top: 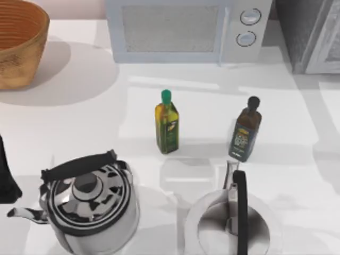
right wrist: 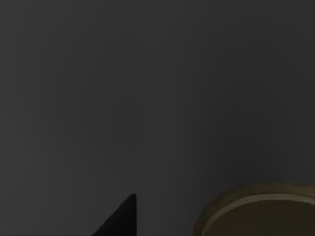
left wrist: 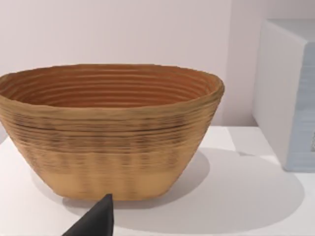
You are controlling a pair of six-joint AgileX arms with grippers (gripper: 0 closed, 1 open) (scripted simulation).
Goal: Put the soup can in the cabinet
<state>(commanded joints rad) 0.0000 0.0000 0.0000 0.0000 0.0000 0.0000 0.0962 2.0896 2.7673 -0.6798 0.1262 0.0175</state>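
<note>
From above, the cabinet (top: pixel 308 32) fills the counter's (top: pixel 297 159) far right corner, beside the microwave (top: pixel 186 29). The left arm (top: pixel 8 175) sits at the left edge. The left wrist faces a basket (left wrist: pixel 108 132). The right wrist view is dark. Neither gripper's jaw state can be told.

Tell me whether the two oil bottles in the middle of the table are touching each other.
Apart. The top view shows the green-capped bottle and the dark-capped bottle standing upright with a wide strip of bare white table between them.
</note>
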